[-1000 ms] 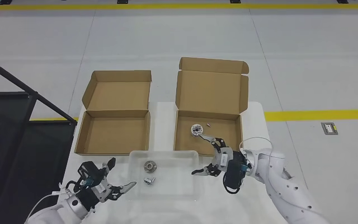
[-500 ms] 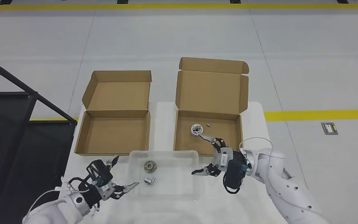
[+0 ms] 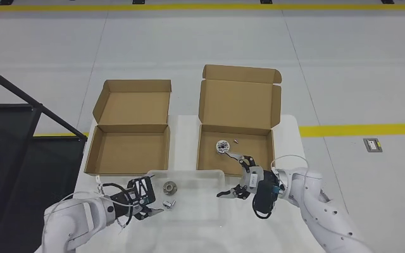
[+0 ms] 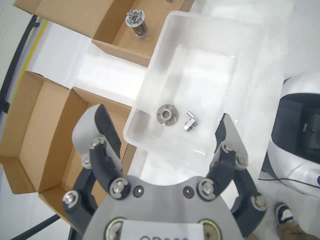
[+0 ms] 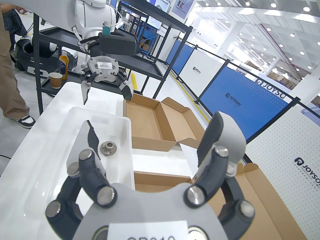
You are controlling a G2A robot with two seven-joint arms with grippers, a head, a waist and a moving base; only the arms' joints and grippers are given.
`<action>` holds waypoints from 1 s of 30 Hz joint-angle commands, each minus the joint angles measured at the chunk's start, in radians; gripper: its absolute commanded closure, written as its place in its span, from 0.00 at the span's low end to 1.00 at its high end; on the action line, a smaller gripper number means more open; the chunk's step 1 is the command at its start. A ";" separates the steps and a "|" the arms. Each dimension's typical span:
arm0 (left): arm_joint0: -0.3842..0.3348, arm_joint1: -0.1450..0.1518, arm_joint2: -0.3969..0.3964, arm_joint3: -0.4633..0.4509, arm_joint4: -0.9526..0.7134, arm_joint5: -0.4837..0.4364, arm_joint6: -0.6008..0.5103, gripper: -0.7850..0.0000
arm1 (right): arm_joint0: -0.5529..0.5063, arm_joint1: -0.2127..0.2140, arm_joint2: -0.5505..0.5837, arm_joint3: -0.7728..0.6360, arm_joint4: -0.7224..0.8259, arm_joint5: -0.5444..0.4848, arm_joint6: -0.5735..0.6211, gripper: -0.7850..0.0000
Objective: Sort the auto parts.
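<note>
Two metal parts, a flanged hub [image 3: 169, 187] and a small fitting [image 3: 168, 203], are seen in the clear bin [image 3: 190, 172] at lower centre. Two more, a cylindrical part [image 3: 221, 147] and a screw [image 3: 235, 140], lie in the centre-right cardboard box [image 3: 253, 161]. The left gripper [image 4: 163, 116] and right gripper [image 3: 224, 174] are both spread and empty.

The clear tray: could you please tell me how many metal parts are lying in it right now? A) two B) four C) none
A: the clear tray holds a round flange and, beside it, a small angled fitting.

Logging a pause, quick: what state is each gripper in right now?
Left gripper: open, empty, by the clear plastic tray.
Right gripper: open, empty.
</note>
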 commanded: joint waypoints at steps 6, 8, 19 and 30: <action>0.001 -0.001 -0.001 0.000 -0.001 0.000 0.003 0.00 | 0.000 0.000 0.000 0.000 0.000 0.000 0.000 0.00; 0.001 -0.001 -0.001 0.000 -0.001 0.000 0.003 0.00 | 0.000 0.000 0.000 0.000 0.000 0.000 0.000 0.00; -0.064 0.041 0.132 -0.034 0.095 0.000 -0.116 0.00 | 0.000 0.000 0.000 0.000 0.000 0.000 0.000 0.00; -0.342 0.124 0.448 0.166 -0.125 0.000 -0.244 0.00 | 0.000 0.000 0.000 0.000 0.000 0.000 0.000 0.00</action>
